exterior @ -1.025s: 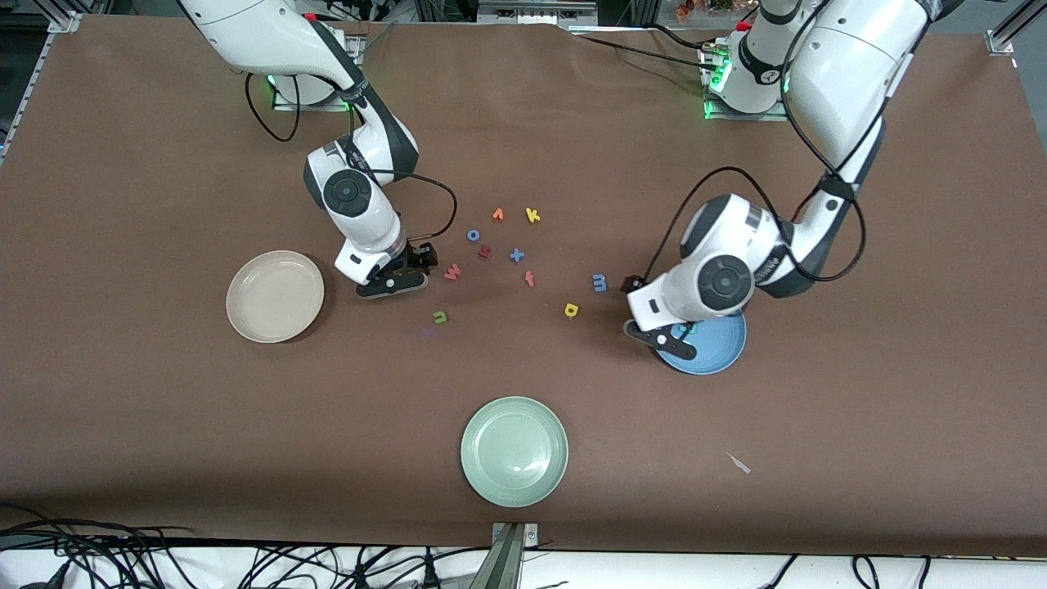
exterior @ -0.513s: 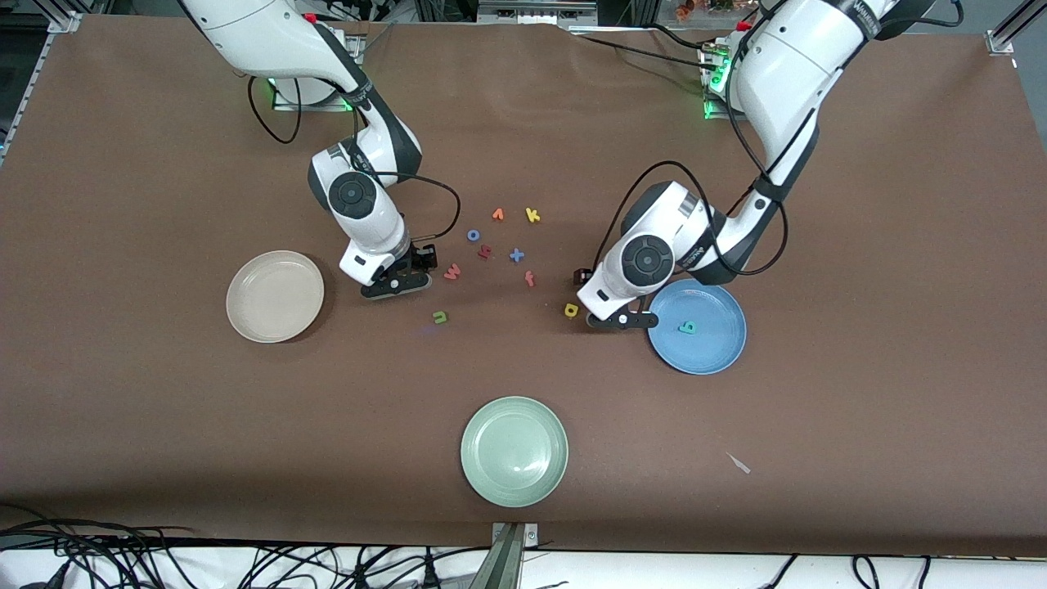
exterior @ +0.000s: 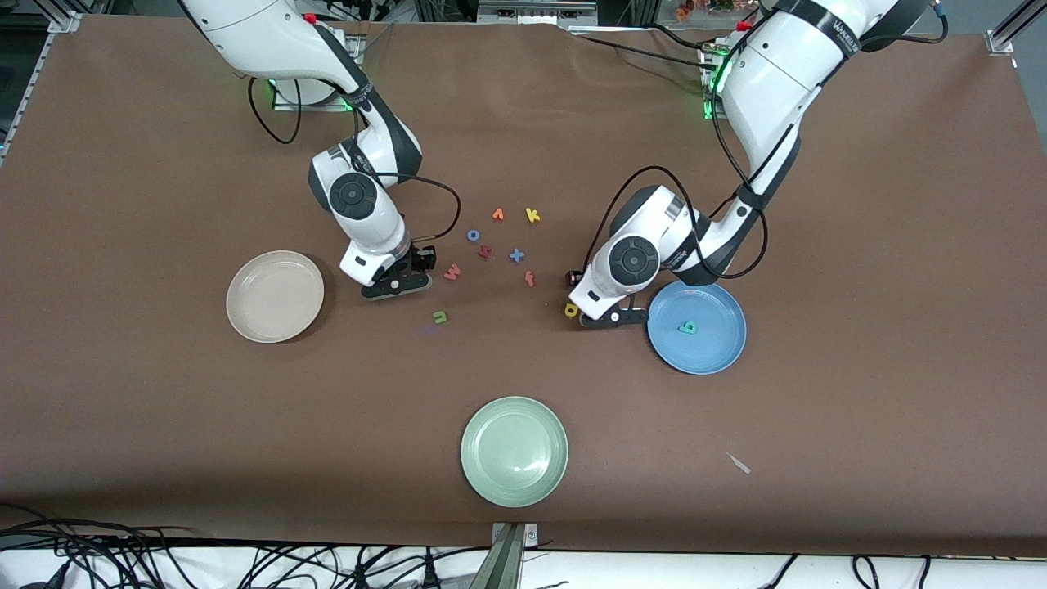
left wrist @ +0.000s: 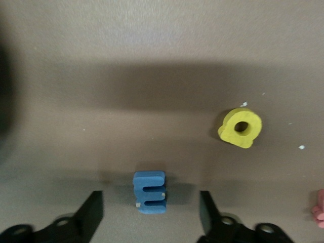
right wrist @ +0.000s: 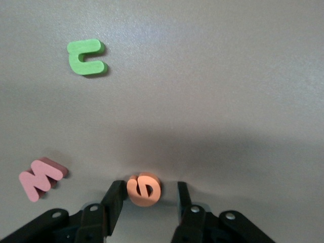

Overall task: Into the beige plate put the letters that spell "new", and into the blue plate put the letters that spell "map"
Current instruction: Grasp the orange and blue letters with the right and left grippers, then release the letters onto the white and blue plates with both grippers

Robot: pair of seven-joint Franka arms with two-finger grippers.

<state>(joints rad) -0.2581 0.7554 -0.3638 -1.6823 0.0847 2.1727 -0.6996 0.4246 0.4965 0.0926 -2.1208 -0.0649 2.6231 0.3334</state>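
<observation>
1. We have the beige plate toward the right arm's end of the table and the blue plate toward the left arm's end, the teal "p" already in the blue one.
2. Our right gripper sits low beside the beige plate, fingers narrowing around the orange "e"; we should close until both pads meet it, then lift straight.
3. Our left gripper stands open astride the blue "m"; we should keep it centred, clear of the yellow "a".

Teal p in blue plate; beige plate bare; m, a, n, e, w on table.
</observation>
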